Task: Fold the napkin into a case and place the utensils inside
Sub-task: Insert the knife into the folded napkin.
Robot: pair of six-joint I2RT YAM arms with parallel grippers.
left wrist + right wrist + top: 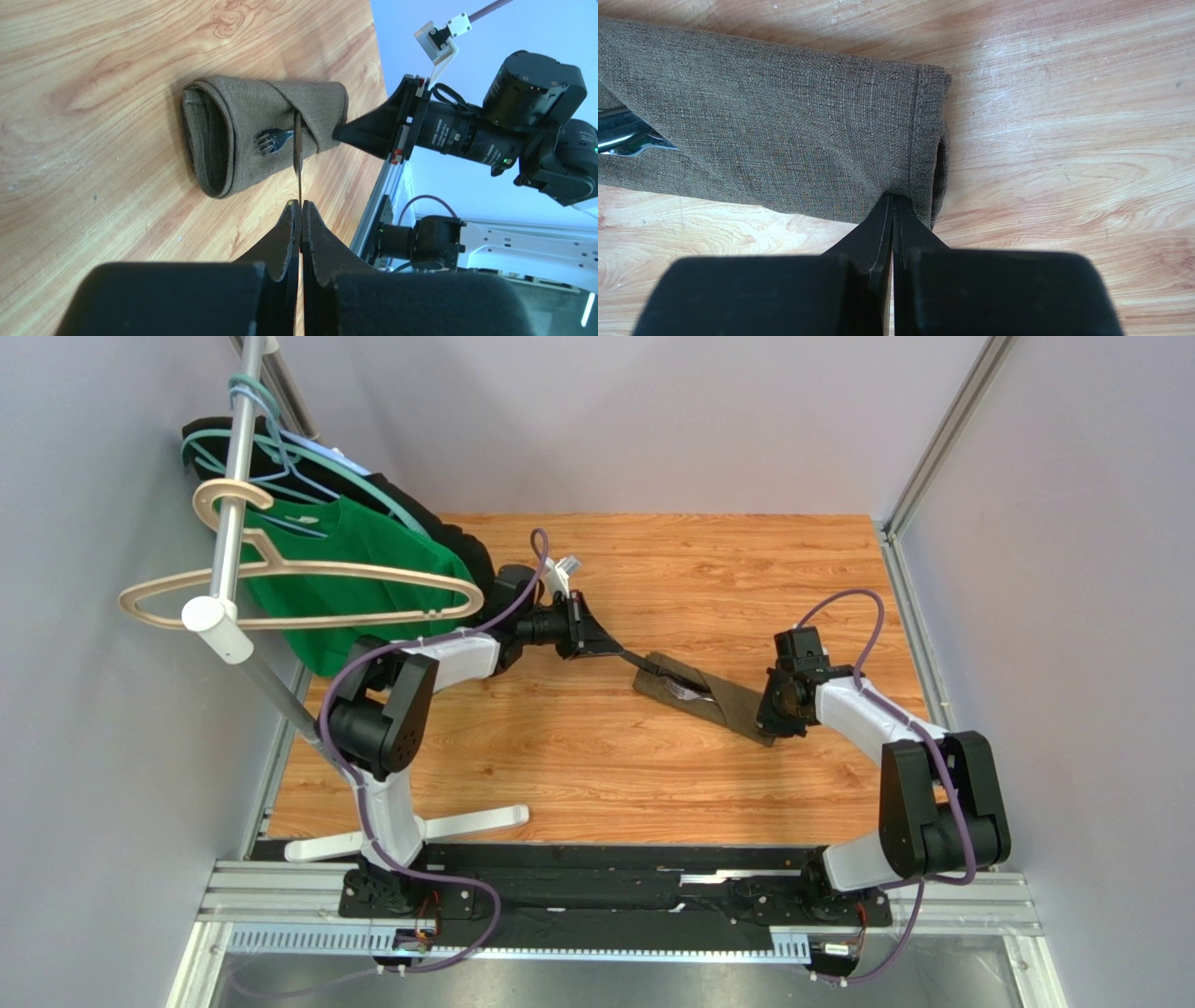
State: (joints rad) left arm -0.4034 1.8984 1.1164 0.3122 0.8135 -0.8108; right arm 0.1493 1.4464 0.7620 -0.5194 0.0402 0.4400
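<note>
The napkin lies folded as a narrow olive-brown case (709, 703) mid-table, its open mouth toward the left arm. My left gripper (617, 653) is shut on the thin dark handle of a utensil (297, 150), whose far end reaches over the case (246, 140) beside a silvery fork head (269, 141). Silvery metal ends (622, 134) show in the case's slit. My right gripper (892, 199) is shut, its tips pressed against the edge of the case (773, 119) near the closed end. That gripper (340, 133) meets the case's far end in the left wrist view.
A green shirt (351, 574) hangs among hangers on a rack pole (232, 490) at the back left, close behind the left arm. The rack's white foot (421, 829) lies on the near left of the wooden table (561, 756). Grey walls enclose three sides.
</note>
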